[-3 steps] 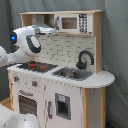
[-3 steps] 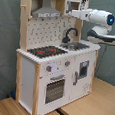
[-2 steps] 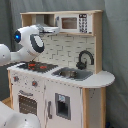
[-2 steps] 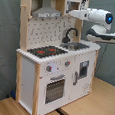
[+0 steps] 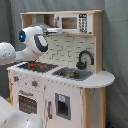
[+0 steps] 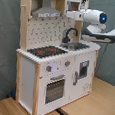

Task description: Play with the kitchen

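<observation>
Since a second earlier the arm had shifted only slightly, its wrist reaching a little further in toward the microwave. From left to right in the second exterior view stood the kitchen (image 6: 52, 68), hob, faucet (image 6: 69, 34), then the gripper (image 6: 69, 15). Faucet and sink lay at about six o'clock from it. Its fingers were perhaps together, but I could not tell; it seemingly held nothing.

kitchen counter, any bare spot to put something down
Free: the rounded white counter end past the sink and faucet, and the wooden floor in front. Clear too: the hob side; the arm hangs by the microwave.
</observation>
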